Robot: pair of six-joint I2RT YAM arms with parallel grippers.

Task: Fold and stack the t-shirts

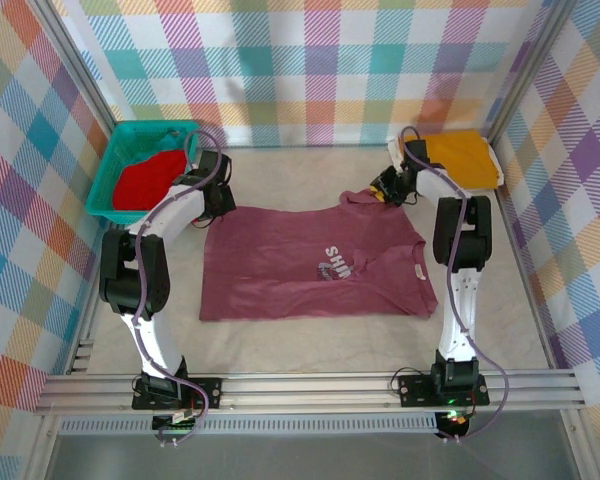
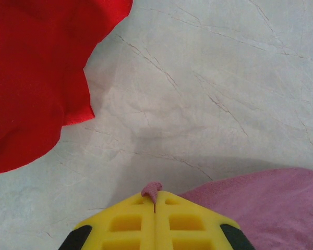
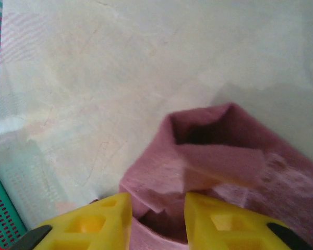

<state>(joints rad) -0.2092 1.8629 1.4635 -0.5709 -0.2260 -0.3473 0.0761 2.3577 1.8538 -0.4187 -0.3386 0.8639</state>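
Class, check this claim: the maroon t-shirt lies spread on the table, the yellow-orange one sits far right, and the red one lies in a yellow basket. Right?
Wrong in one point: the basket holding the red t-shirt is teal, not yellow, as the top external view shows. The rest stands.

On the maroon t-shirt (image 1: 280, 275), chest print (image 1: 333, 263): whitish capitals starting "SHI", set sideways in the top view. The remaining letters and the mark beside them are too small to read.
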